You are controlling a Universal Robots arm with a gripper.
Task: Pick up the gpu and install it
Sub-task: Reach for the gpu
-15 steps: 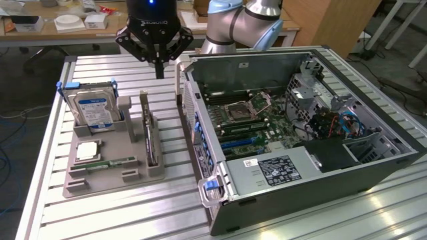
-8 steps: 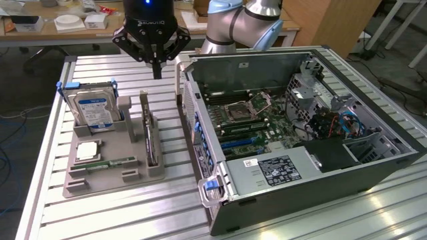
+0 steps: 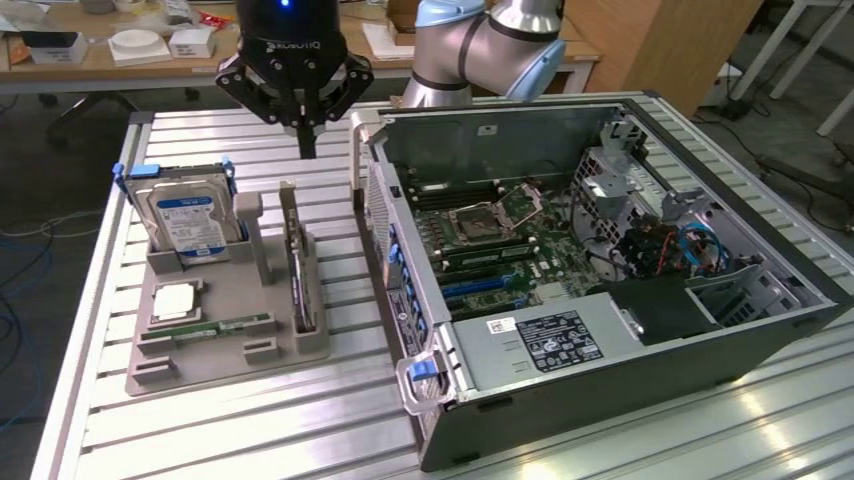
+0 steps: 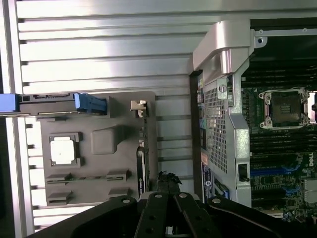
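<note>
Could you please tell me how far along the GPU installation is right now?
Nothing looks done yet: the gpu stands on edge in the grey holder. In hand: nothing; the gripper, jaws shut, hovers above the holder without touching the gpu. Left: picking up the gpu and seating it in the open computer case.

Underneath, a wide silver metal table top with long ribs [image 3: 254, 430]. At the back, a long light-brown wooden desk [image 3: 80, 70] with small white boxes [image 3: 140, 45] on top. Toward the exterior view's right, a tall brown wooden cupboard [image 3: 667, 45]. Grey floor [image 3: 807, 125] beside it, with black cables [image 3: 741, 103] lying on it.
</note>
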